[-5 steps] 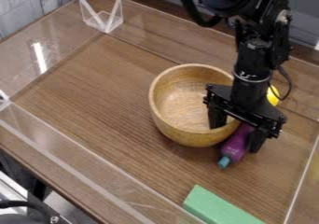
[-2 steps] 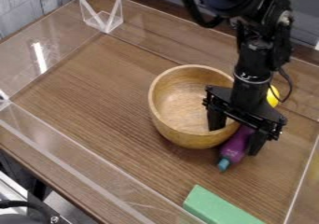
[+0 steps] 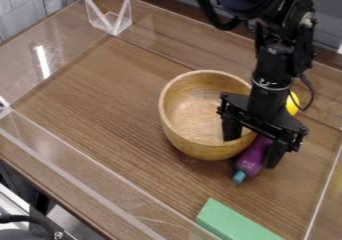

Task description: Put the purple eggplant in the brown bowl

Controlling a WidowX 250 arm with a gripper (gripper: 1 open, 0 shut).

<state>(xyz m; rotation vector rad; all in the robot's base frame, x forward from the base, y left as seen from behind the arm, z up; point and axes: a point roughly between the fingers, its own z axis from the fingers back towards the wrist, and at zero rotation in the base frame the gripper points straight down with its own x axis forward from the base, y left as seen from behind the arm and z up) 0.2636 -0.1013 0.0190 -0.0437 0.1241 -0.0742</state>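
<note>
The purple eggplant (image 3: pixel 251 161) lies on the wooden table just right of the brown bowl (image 3: pixel 194 112), its teal stem end pointing toward the front. My gripper (image 3: pixel 257 144) hangs straight down over the eggplant's upper end, its black fingers (image 3: pixel 279 150) on either side of it. Whether the fingers press on the eggplant or only straddle it cannot be made out. The bowl stands upright and holds nothing.
A yellow lemon (image 3: pixel 291 100) peeks out behind the arm, right of the bowl. A flat green block (image 3: pixel 243 225) lies at the front edge. Clear acrylic walls (image 3: pixel 80 54) enclose the table, with a small clear stand (image 3: pixel 110 16) at the back left.
</note>
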